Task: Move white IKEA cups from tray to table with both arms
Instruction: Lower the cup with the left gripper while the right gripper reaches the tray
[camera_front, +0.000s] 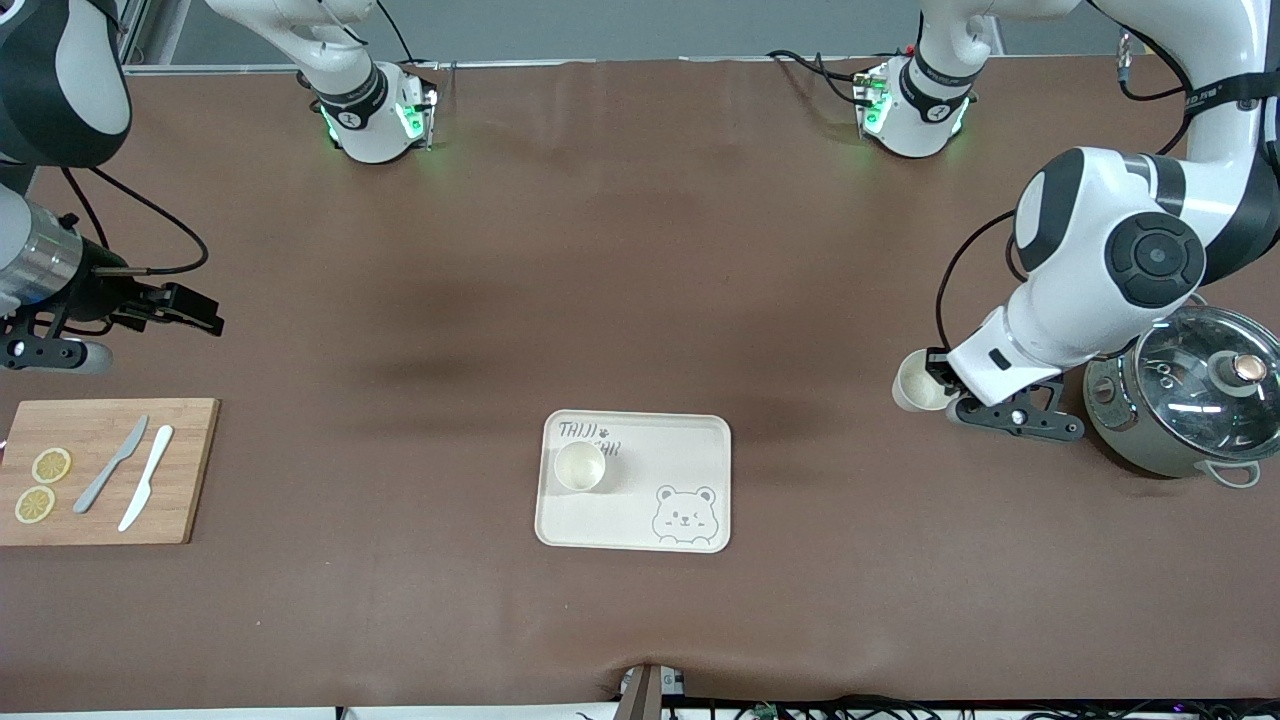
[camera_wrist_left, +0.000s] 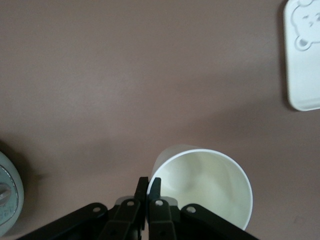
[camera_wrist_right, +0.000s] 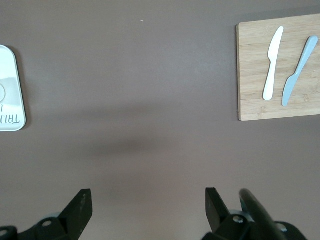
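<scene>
One white cup (camera_front: 580, 466) stands upright on the bear tray (camera_front: 690, 440), in the corner toward the right arm's end and the robots. My left gripper (camera_front: 938, 378) is shut on the rim of the second white cup (camera_front: 918, 381), one finger inside and one outside. It holds the cup over bare table between the tray and the grey pot. The left wrist view shows that cup (camera_wrist_left: 210, 185) at my left gripper (camera_wrist_left: 148, 185), with the tray's bear corner (camera_wrist_left: 305, 65) farther off. My right gripper (camera_front: 195, 312) is open and empty over bare table above the cutting board's end; the right wrist view (camera_wrist_right: 148, 197) shows its fingers wide apart.
A grey lidded pot (camera_front: 1180, 400) stands close beside the left gripper at the left arm's end. A wooden cutting board (camera_front: 180, 470) with two knives (camera_front: 145, 478) and two lemon slices (camera_front: 50, 465) lies at the right arm's end.
</scene>
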